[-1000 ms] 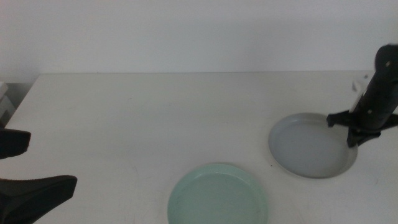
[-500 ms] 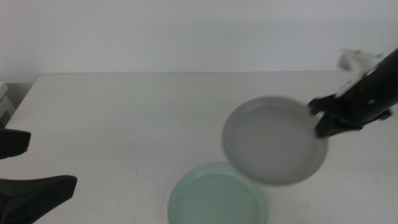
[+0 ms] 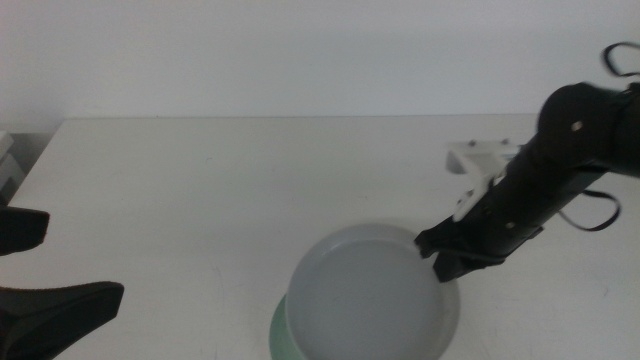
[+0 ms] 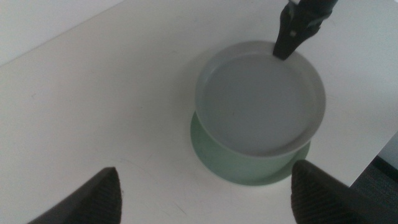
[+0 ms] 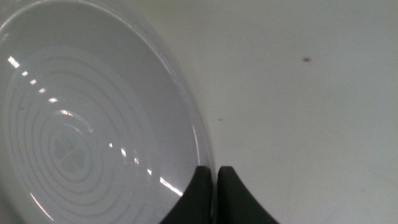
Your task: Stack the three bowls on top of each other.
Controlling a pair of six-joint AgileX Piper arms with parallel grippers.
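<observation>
My right gripper is shut on the right rim of the grey bowl and holds it just above the pale mint green bowl, which shows only as a crescent under it at the table's front edge. In the left wrist view the grey bowl covers most of the green bowl. The right wrist view shows the jaws pinched on the grey bowl's rim. My left gripper waits open at the left front edge. The white bowl is out of view.
The white table stretches bare to the left and back. A white bracket on the right arm sits above the table's right part. The table's front edge runs close to the stacked bowls.
My right gripper has carried the grey bowl from the right side of the table leftward and forward, to above the green bowl. The left gripper has not moved.
</observation>
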